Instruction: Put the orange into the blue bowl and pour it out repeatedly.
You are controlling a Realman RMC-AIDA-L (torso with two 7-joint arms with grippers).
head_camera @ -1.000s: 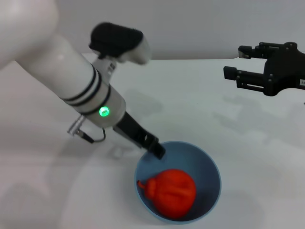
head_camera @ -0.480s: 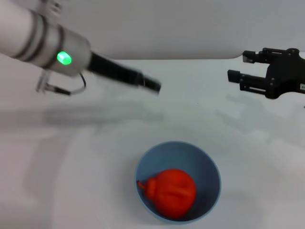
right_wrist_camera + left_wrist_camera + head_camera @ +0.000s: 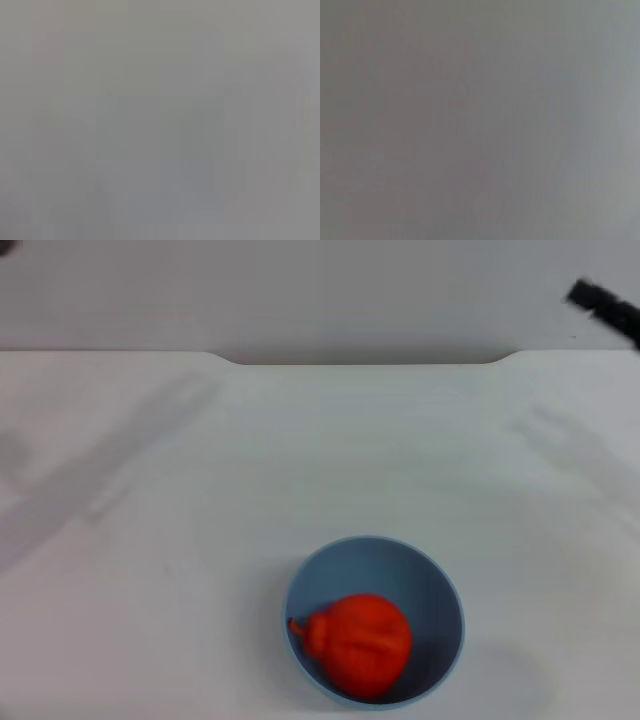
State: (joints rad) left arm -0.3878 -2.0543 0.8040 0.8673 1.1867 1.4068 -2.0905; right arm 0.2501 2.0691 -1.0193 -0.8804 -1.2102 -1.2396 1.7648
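Head view: the orange [image 3: 361, 642] sits inside the blue bowl [image 3: 440, 585]. Left arm has withdrawn from the bowl, gone from sight; right gripper [image 3: 603, 306] retreats far beyond it, grip indeterminate. Full withdrawal likely next.

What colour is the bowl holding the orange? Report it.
Light blue bowl, holding the red-orange orange; clearest in the head view.

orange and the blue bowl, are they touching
Touching. The head view shows the orange resting inside the blue bowl, lying on its floor against the near wall.
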